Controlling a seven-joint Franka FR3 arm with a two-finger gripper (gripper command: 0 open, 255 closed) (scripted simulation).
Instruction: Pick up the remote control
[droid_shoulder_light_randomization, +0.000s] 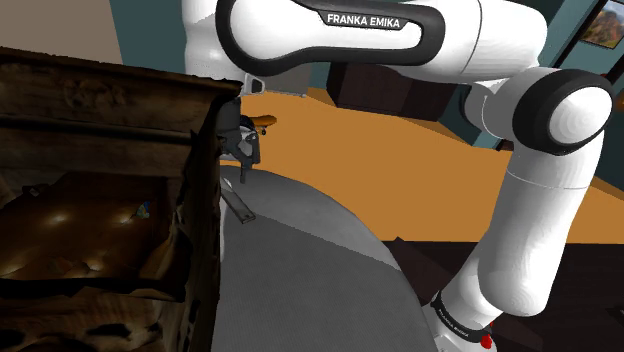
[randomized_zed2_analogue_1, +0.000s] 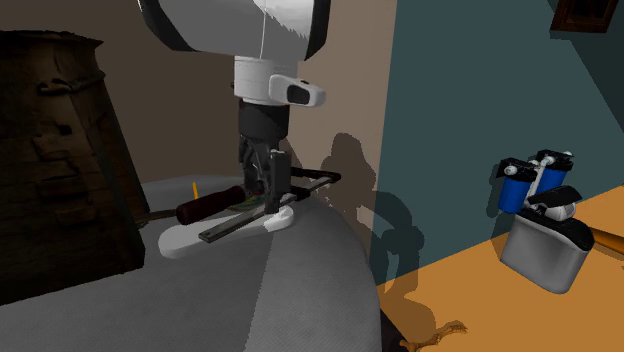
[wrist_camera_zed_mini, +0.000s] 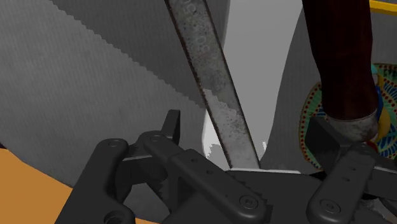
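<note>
Gripper (wrist_camera_zed_mini: 247, 126): released. The fingers (wrist_camera_zed_mini: 170, 127) stand well apart and clasp nothing. The gripper (randomized_zed2_analogue_1: 267, 195) points downward, low over one end of the remote control (randomized_zed2_analogue_1: 185, 241).

Remote control: a white, elongated body lying flat on the grey table top (randomized_zed2_analogue_1: 300, 290). In the wrist view a small white portion of it (wrist_camera_zed_mini: 213, 145) shows between the fingers. Grey table surface is visible between that portion and the nearer finger, so there is no contact on that side.

Adjacent items:
- A flat grey bar (wrist_camera_zed_mini: 213, 83), speckled, lies along the top of the remote control and passes between the fingers.
- A tool with a dark red handle (randomized_zed2_analogue_1: 210, 206) lies just beside the remote control, roughly parallel to it.
- A disc with a colourful pattern (wrist_camera_zed_mini: 380, 108) lies partly under the handle's end.
- A thin black frame (randomized_zed2_analogue_1: 320, 179) lies on the table behind the gripper.

Surroundings: in the shoulder view the gripper (droid_shoulder_light_randomization: 244, 148) hangs just past the edge of a dark wooden cabinet (droid_shoulder_light_randomization: 100, 150) beside the table. Beyond the table lies an orange floor (droid_shoulder_light_randomization: 400, 170); a blue-and-grey appliance (randomized_zed2_analogue_1: 545, 240) stands on it near a teal wall
</note>
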